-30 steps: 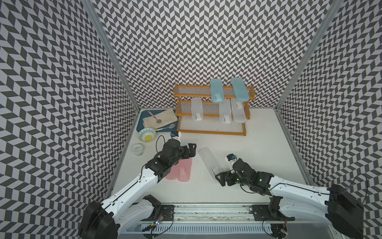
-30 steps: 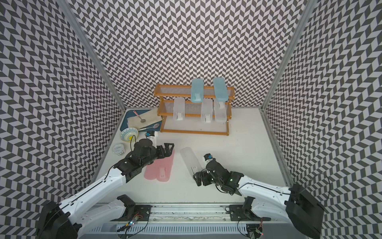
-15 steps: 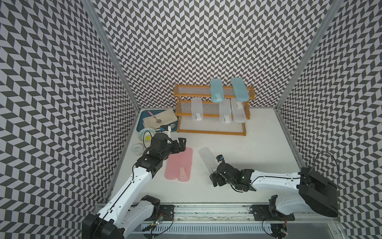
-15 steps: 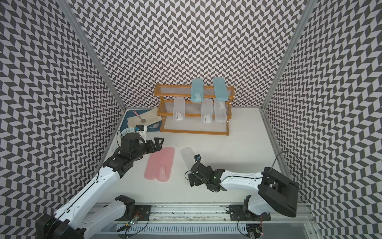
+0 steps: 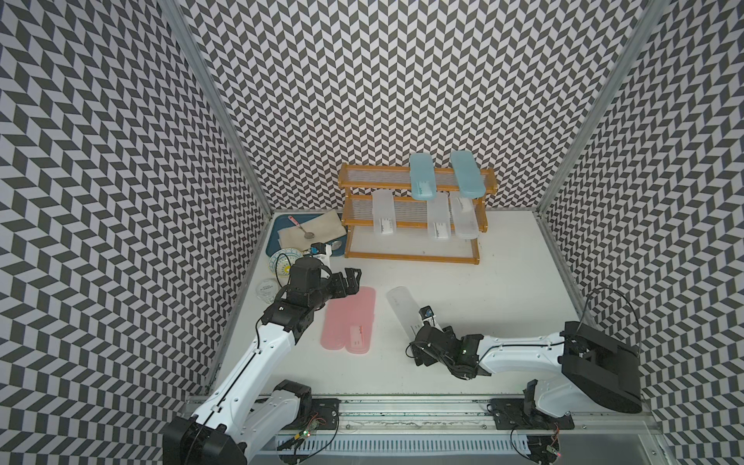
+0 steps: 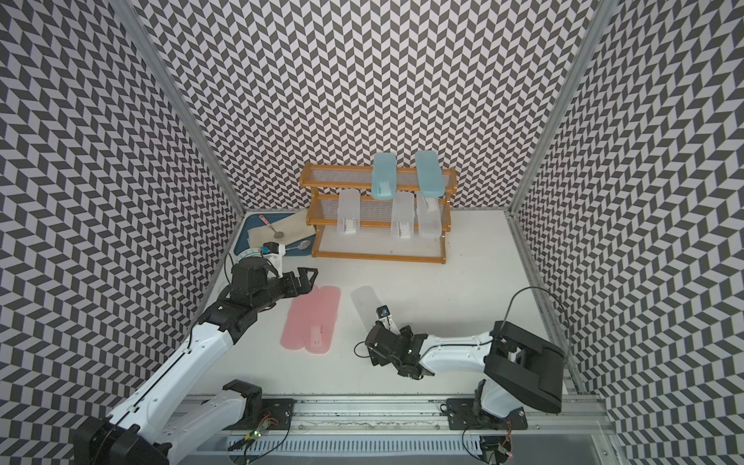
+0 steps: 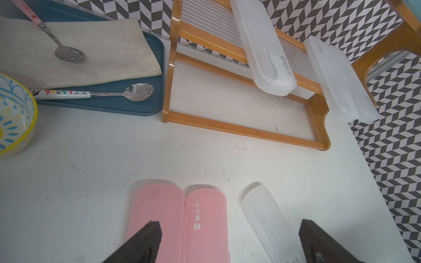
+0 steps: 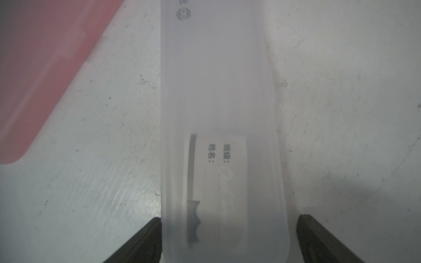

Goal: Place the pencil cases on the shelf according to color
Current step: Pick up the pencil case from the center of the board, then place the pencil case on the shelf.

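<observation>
The shelf [image 5: 410,257] stands at the back with two light blue pencil cases [image 5: 421,177] on its top tier and three frosted white ones [image 5: 382,211] on the middle tier. Two pink cases [image 5: 349,320] lie side by side on the table. To their right a frosted white case [image 5: 404,306] lies slanted. My right gripper [image 5: 418,343] straddles its near end. In the right wrist view one finger [image 8: 150,236] touches the case [image 8: 218,91], while the opposite finger stands a little off it. My left gripper [image 5: 350,280] hovers open over the pink cases' far ends [image 7: 182,211].
A dark blue tray [image 5: 277,241] with a cloth and two spoons sits left of the shelf. A patterned bowl [image 5: 282,263] and a small clear dish [image 5: 267,288] lie by the left wall. The shelf's bottom tier [image 7: 239,109] holds nothing.
My left gripper has drawn back to the left, uncovering the pink cases. My right gripper has come down over the white case, and its jaws have narrowed around the case's near end.
</observation>
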`<control>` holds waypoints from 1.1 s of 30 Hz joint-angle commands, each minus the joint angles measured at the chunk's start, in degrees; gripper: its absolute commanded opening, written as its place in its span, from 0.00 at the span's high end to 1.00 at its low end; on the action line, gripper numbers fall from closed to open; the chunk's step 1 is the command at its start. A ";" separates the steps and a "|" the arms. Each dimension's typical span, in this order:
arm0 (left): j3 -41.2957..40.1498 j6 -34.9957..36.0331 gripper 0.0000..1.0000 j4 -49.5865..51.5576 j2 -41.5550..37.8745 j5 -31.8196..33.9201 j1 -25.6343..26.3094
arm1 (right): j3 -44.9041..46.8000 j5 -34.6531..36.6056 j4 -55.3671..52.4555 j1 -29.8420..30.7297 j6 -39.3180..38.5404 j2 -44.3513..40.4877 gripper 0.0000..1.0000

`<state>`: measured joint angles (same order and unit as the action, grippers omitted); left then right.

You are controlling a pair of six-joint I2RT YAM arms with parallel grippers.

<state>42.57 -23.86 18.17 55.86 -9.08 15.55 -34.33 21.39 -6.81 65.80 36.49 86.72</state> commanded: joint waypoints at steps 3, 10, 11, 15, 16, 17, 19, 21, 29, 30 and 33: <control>0.55 0.57 0.00 -1.10 0.04 -2.42 -1.09 | 1.25 0.77 -0.13 1.26 4.63 3.17 0.14; 0.56 0.57 0.00 -1.38 -0.25 -2.78 -1.92 | 2.40 2.81 -0.25 1.50 5.93 -0.50 0.38; 0.42 0.57 0.00 -1.45 -0.38 -2.93 -2.01 | 2.54 3.11 -0.52 1.52 6.17 -1.67 0.41; 0.37 0.57 0.00 -1.74 -0.49 -3.39 -2.43 | 1.63 4.70 -3.45 1.70 7.02 -6.81 0.42; 0.33 0.57 0.00 -1.85 -0.40 -3.64 -2.54 | 1.12 5.24 -4.57 1.73 7.23 -7.87 0.42; 0.38 0.57 0.00 -1.97 -0.30 -3.86 -2.70 | 0.48 5.86 -5.84 1.70 7.54 -9.11 0.42; 0.41 0.52 0.00 -2.39 -0.09 -4.35 -3.02 | -0.95 7.20 -8.26 1.71 8.06 -11.14 0.43; 0.54 0.48 0.00 -2.83 0.12 -5.04 -3.46 | -2.45 8.58 -10.06 1.71 8.44 -13.11 0.43; 0.53 0.05 0.00 -4.38 1.02 -8.73 -6.01 | -10.53 14.52 -16.65 1.69 9.77 -16.42 0.44; 0.51 0.06 0.00 -4.38 0.93 -8.92 -6.22 | -11.27 15.38 -16.66 1.68 9.55 -16.41 0.44; 0.50 0.13 0.00 -4.55 0.67 -9.11 -6.59 | -13.65 17.92 -15.51 1.33 8.10 -16.03 0.42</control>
<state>42.54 -23.90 15.46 56.80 -16.60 9.52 -45.63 34.39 -22.83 67.11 45.28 71.33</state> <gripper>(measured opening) 0.993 0.758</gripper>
